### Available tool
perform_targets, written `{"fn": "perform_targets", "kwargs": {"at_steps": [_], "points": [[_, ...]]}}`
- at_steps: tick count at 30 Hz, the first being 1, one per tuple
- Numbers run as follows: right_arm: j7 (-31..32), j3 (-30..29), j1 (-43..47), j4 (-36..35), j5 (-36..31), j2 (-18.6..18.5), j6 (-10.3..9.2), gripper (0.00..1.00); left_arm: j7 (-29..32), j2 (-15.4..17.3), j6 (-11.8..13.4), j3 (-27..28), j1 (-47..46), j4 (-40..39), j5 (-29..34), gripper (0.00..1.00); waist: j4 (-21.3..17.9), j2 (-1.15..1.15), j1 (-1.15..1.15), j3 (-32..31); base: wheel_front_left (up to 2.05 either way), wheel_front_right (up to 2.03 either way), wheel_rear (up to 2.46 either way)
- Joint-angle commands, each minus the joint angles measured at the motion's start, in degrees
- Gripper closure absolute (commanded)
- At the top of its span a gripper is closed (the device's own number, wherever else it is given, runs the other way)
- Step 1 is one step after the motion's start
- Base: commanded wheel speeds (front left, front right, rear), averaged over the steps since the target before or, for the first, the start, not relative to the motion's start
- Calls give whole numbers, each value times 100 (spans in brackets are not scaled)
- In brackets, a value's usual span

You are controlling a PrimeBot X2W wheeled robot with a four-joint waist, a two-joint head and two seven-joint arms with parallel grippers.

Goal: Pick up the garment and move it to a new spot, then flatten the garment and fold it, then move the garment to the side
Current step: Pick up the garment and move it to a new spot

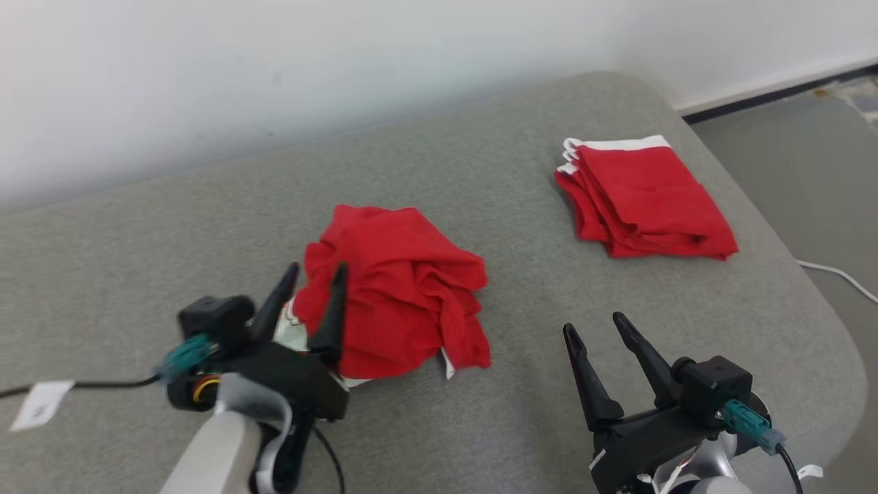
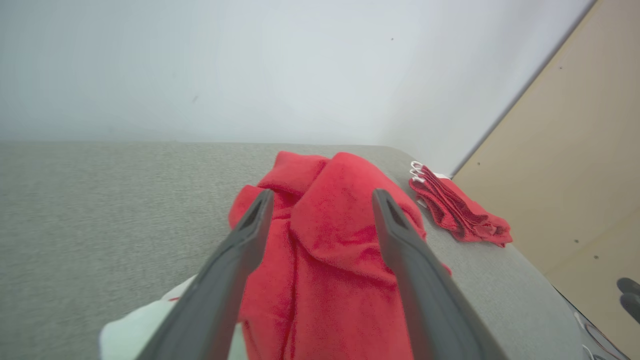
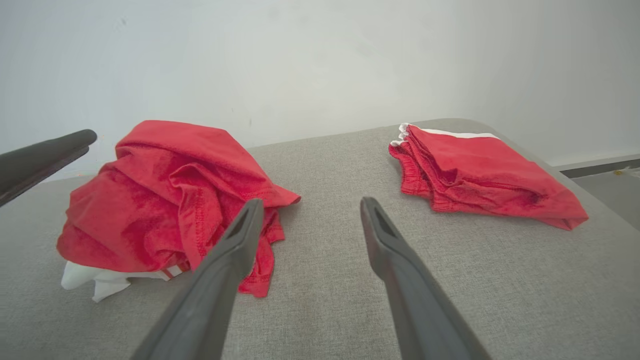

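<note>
Gaping empty, left pincer [image 1: 317, 269] at garment [image 1: 405, 288] edge, right pincer [image 1: 592, 324] over bare surface [image 1: 480, 412]

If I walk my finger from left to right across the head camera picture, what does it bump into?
White tag → left gripper → crumpled red garment → folded red pile.

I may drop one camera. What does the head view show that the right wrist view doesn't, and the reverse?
Head view: the left arm's pale forearm, a white tag on a black cable, teal connectors. Right wrist view: hem stitching. Shared: the crumpled garment, the folded red pile, the open left gripper, the open right gripper.
</note>
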Motion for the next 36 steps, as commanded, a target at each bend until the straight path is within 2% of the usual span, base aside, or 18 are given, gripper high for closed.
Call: {"fn": "perform_targets", "kwargs": {"at_steps": [1, 6, 11, 15, 17, 18, 26, 36], "points": [[-32, -18, 29, 28, 22, -5, -10, 0, -155, 52, -38, 67, 150, -101, -51, 0, 362, -1, -1, -301, 0, 0, 0], [-163, -149, 93, 133, 146, -33, -10, 0, -910, 217, -95, 489, 683, -703, -114, 0, 800, -1, -1, -562, 0, 0, 0], [-396, -236, 41, 268, 315, -143, -10, 0, -1139, 289, -207, 910, 1291, -1292, -2, 0, 1236, -1, -1, -704, 0, 0, 0], [-640, -251, 80, 357, 492, -186, -10, 0, -1151, 333, -377, 1300, 1796, -1820, 511, 0, 1524, -1, -1, -772, 0, 0, 0], [-708, -245, 102, 406, 522, -231, -10, 0, -1152, 259, -397, 1399, 1963, -1978, 655, 0, 1576, -1, -1, -789, 0, 0, 0], [-805, -226, 153, 516, 564, -334, -10, 0, -1154, 187, -449, 1597, 2291, -2164, 942, 0, 1653, -1, -1, -816, 0, 0, 0], [-1031, -340, 310, 875, 422, -568, -10, 0, -1156, -23, -539, 2058, 3272, -2118, 1759, 0, 1771, -1, -1, -898, 0, 0, 0], [-891, -646, 598, 1094, 89, -527, -10, 0, -1137, -145, -518, 2116, 3551, -1425, 1886, 0, 1745, -1, -1, -932, 0, 0, 0]]}}
